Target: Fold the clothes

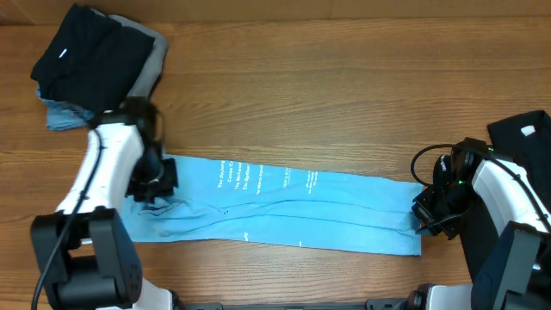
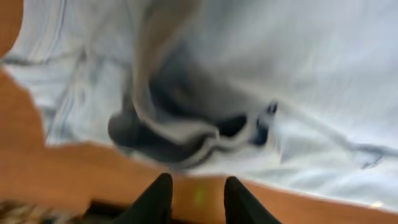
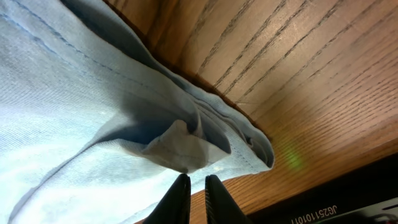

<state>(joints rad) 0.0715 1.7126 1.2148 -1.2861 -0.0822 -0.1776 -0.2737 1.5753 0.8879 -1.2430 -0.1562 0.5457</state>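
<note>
The nearly closed right jaws are empty, just short of a fold of the blue T-shirt (image 1: pixel 284 207); its white lettering is too small to read. Left jaws stand apart, just short of blurred cloth.

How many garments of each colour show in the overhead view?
Light blue: 1, T-shirt laid out long.
Black: 1, black garment atop the pile.
Grey: 1, grey garment under the black one.
Dull blue: 1, dull blue cloth peeking from that pile.
Total: 4.
</note>
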